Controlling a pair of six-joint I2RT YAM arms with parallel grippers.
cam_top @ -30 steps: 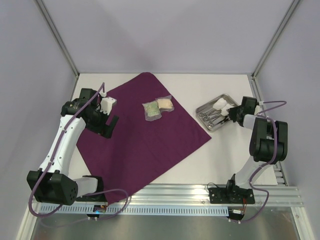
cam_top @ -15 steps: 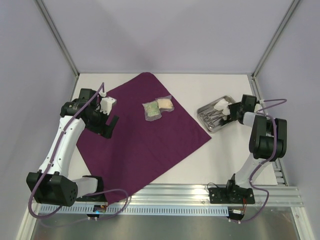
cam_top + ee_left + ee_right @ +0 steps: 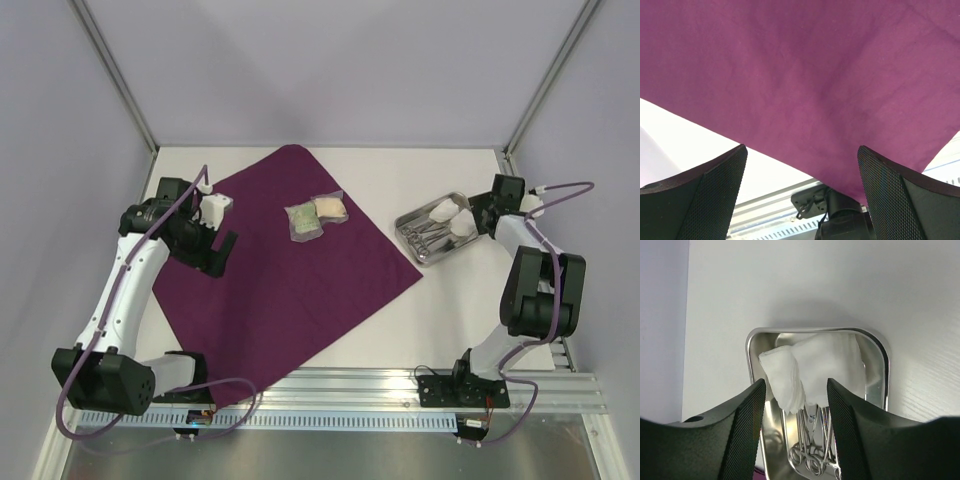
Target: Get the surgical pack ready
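crumpled white gauze (image 3: pixel 810 367) in shiny steel tray (image 3: pixel 880 365)

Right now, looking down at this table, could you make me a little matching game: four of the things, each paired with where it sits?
Things:
1. large deep-purple fabric cloth
2. two clear plastic packets
3. white gauze squares
4. small rectangular steel tray

Places:
A. inside the tray
B. spread flat across the white table
C. on bare table, right of the cloth
D. lying on the cloth

Pairs: 1-B, 2-D, 3-A, 4-C.
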